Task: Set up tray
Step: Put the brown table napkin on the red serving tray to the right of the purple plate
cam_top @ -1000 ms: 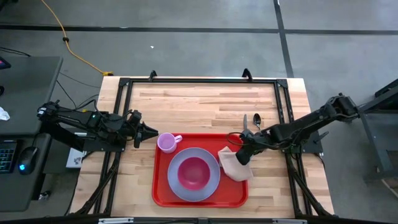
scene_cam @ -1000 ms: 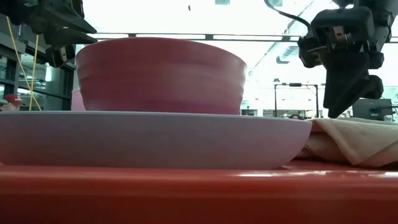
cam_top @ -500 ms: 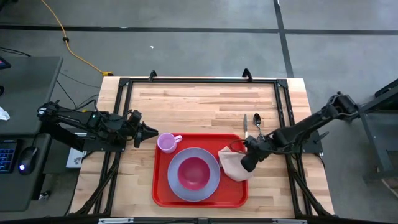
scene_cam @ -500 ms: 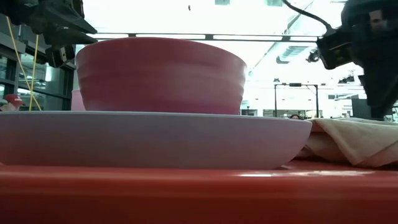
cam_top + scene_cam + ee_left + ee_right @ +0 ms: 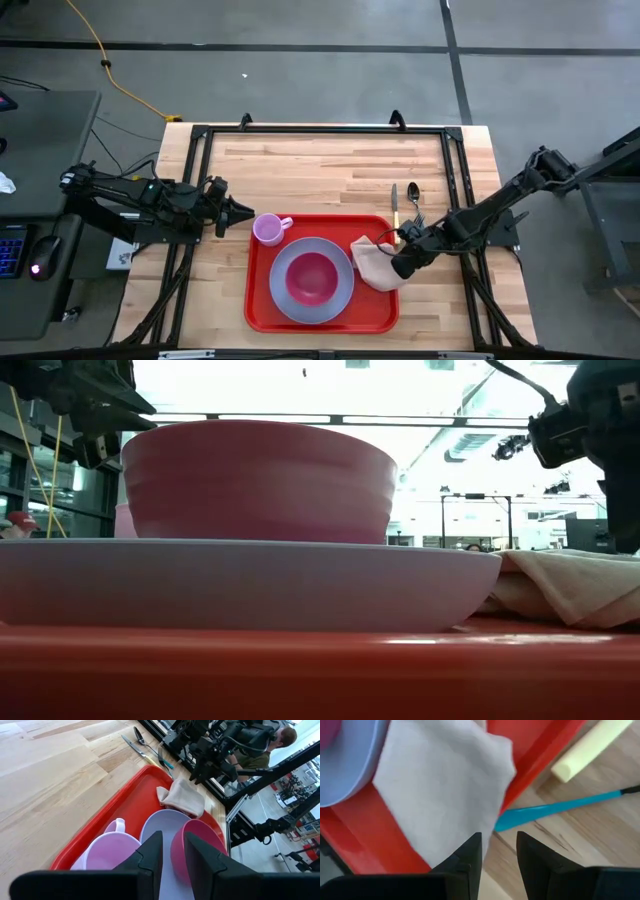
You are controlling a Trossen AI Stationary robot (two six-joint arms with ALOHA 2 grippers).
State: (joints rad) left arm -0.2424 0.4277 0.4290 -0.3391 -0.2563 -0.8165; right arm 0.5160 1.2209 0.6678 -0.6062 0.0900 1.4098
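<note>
Rightward off the tray (image 5: pixel 262 300), right hand (image 5: pixel 403 267) hovers, fingers apart, over napkin (image 5: pixel 376 266) edge.

One red tray (image 5: pixel 260 310). One lavender plate (image 5: pixel 282 295), one pink bowl (image 5: pixel 312 278), one pink mug (image 5: pixel 267 229) at ten o'clock of the plate, one tan napkin (image 5: pixel 372 265) at three o'clock. Three utensils: knife (image 5: pixel 394 197), spoon (image 5: pixel 413 190), fork (image 5: pixel 164 760). Two grippers.

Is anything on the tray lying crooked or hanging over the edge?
Yes. The tan napkin lies crumpled and skewed at the right side of the red tray, with one corner draped over the rim beside the right gripper. The plate, bowl and cup sit tidy.
</note>
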